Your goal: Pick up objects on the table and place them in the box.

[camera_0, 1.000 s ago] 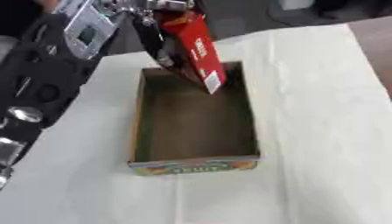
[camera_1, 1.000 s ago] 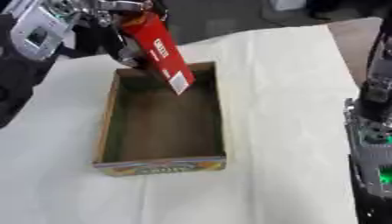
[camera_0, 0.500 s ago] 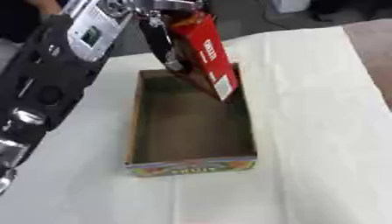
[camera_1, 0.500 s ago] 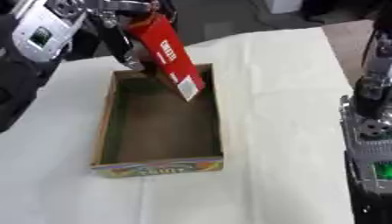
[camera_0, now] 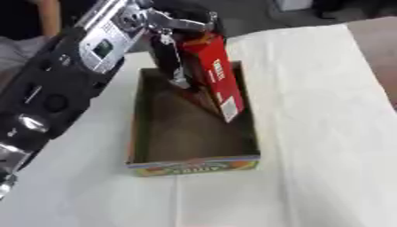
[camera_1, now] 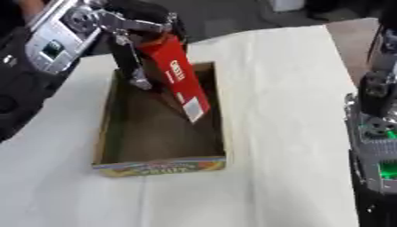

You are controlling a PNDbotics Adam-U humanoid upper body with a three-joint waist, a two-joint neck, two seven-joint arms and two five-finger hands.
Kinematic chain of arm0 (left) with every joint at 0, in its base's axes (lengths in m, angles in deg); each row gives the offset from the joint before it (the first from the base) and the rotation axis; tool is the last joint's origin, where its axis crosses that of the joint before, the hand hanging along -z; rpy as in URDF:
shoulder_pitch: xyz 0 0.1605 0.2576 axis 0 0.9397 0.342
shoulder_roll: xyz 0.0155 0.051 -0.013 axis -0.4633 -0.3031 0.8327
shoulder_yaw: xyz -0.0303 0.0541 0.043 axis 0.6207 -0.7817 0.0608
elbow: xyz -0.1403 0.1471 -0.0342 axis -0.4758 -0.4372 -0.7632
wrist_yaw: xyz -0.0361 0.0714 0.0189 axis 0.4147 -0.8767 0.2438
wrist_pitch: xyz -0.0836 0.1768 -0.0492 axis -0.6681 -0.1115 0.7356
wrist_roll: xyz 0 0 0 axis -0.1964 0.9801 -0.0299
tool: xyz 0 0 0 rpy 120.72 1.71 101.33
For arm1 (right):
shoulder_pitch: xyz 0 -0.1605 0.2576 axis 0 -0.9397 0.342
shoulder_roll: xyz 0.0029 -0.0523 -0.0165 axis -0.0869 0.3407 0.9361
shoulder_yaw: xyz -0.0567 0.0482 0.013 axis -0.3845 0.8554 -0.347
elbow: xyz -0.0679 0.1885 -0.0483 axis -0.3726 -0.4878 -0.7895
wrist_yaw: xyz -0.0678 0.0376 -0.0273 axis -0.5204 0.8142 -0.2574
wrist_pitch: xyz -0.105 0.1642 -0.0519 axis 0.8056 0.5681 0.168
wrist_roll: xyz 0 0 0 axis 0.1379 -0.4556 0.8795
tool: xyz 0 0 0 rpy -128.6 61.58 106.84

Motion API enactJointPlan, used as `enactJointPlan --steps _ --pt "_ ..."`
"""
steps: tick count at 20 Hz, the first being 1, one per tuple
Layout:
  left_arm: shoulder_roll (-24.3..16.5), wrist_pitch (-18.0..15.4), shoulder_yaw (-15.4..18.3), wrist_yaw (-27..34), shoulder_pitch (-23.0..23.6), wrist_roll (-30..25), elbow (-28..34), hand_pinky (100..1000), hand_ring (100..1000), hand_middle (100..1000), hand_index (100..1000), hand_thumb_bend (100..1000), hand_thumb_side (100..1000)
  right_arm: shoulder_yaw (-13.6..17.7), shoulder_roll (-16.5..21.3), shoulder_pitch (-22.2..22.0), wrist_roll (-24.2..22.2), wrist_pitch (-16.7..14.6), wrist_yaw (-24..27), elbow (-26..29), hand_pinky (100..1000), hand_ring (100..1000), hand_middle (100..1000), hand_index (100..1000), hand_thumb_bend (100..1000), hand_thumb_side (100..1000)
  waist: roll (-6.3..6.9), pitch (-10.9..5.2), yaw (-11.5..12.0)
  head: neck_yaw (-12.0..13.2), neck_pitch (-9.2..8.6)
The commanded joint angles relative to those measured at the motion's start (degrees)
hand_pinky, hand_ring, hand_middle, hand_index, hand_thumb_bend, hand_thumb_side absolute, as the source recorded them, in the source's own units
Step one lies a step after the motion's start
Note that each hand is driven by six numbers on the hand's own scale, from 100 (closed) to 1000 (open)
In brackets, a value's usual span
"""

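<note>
Left hand [camera_0: 180, 48] comes in from the upper left, fingers curled round the top end of a red carton [camera_0: 216, 80]. The carton hangs tilted below the hand: top end up in the fingers, lower end slanting down and toward the near right. White label patch on the carton's lower end; white lettering along its side, not readable.

Below the hand sits the box [camera_0: 136, 128], an open cardboard tray, long axis running away from the camera, brown inside. Its near wall, farthest from the hand, carries a coloured printed strip. The carton's lower end is inside the box's outline, close to the right wall, roughly midway along the box's length. Cannot tell whether that end touches the box floor or hangs just above it.

The box rests on the counter [camera_0: 310, 133], covered in a pale cloth with a fold line running out from the box's near wall toward the camera.

The left forearm, black with a silver panel, fills the picture's left side up from the hand, crossing above the counter to the left of the box.

The right arm [camera_1: 376, 133] shows only in the right eye view, as a dark column with a green light at the right edge, well apart from the left hand and box. Its hand is out of sight.
</note>
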Motion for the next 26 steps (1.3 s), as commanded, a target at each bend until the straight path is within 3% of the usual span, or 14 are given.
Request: enactJointPlan --steps 1,2,3,4,5,11,15,17,19,20,21,23,24,26 --pt "-2.79 -7.78 -1.21 0.34 -0.70 -7.67 -0.20 624 673 678 709 677 604 0.19 0.58 0.56 -0.12 0.19 -0.02 0.77 487 747 821 844 100 844 -0.21 -1.07 0.26 0.06 0.42" --pt "-3.26 -8.11 -1.29 -0.95 -0.86 -7.68 -0.38 638 683 685 714 713 623 0.23 0.64 0.53 -0.15 0.22 -0.06 0.77 487 747 821 844 100 844 -0.22 -1.08 0.34 0.15 0.50" --pt "-3.77 -8.63 -1.22 -3.12 -1.07 -7.68 -0.48 692 731 726 743 839 645 0.29 0.70 0.49 -0.13 0.26 -0.11 0.77 487 747 821 844 100 845 -0.23 -1.09 0.42 0.25 0.60" --pt "-4.22 -9.37 -1.08 -5.98 -1.25 -7.68 -0.58 673 717 714 734 807 644 0.36 0.75 0.47 -0.09 0.28 -0.14 0.77 487 747 821 844 100 844 -0.24 -1.09 0.48 0.34 0.69" --pt "-4.38 -10.12 -0.88 -8.28 -1.30 -7.68 -0.87 744 792 797 820 983 630 0.39 0.78 0.46 -0.06 0.29 -0.17 0.77 486 747 821 844 100 844 -0.26 -1.09 0.53 0.39 0.76" --pt "-4.78 -13.85 0.18 -20.54 -2.08 -7.68 -4.93 804 833 838 853 1000 622 0.46 0.87 0.34 -0.07 0.37 -0.24 0.77 484 746 821 844 100 845 -0.42 -1.04 0.93 0.54 1.03" --pt "-4.26 -14.28 2.45 -23.93 -2.89 -7.68 -7.68 798 817 828 847 1000 642 0.52 0.85 0.29 -0.05 0.41 -0.28 0.77 483 746 821 844 100 845 -0.60 -1.02 1.10 0.45 0.98" --pt "-4.09 -14.08 3.98 -23.35 -3.24 -7.68 -7.97 787 804 818 842 827 765 0.54 0.82 0.29 -0.05 0.41 -0.30 0.77 483 746 821 844 100 845 -0.69 -0.98 1.15 0.55 0.96" --pt "-4.07 -13.55 6.03 -21.14 -3.54 -6.38 -6.98 763 790 806 843 470 836 0.58 0.80 0.26 -0.04 0.43 -0.32 0.77 481 746 821 844 100 845 -0.79 -0.91 1.22 0.65 1.03" --pt "-4.11 -13.40 7.46 -19.75 -3.78 -3.65 -5.77 764 803 822 863 336 835 0.59 0.78 0.23 -0.03 0.45 -0.30 0.77 480 746 821 844 100 845 -0.86 -0.85 1.30 0.67 1.07" --pt "-4.33 -13.42 8.55 -18.79 -3.79 0.15 -4.56 766 816 843 881 181 910 0.61 0.79 0.22 -0.04 0.45 -0.30 0.77 480 746 821 844 100 841 -0.89 -0.80 1.36 0.67 1.09" --pt "-4.66 -13.42 10.37 -17.47 -3.68 10.16 -2.74 782 844 867 914 135 922 0.64 0.78 0.23 -0.05 0.46 -0.31 0.77 479 746 820 844 100 840 -0.98 -0.69 1.46 0.64 1.09" --pt "-4.47 -13.33 10.90 -15.51 -3.35 15.61 -2.71 761 840 854 905 100 887 0.64 0.75 0.26 -0.06 0.45 -0.31 0.77 479 746 820 844 100 845 -1.02 -0.61 1.47 0.67 1.06" --pt "-4.63 -12.94 10.68 -8.71 -2.48 24.74 -3.93 727 814 830 885 100 850 0.66 0.77 0.28 -0.07 0.45 -0.30 0.77 477 746 820 844 100 845 -1.02 -0.47 1.48 0.68 1.01"
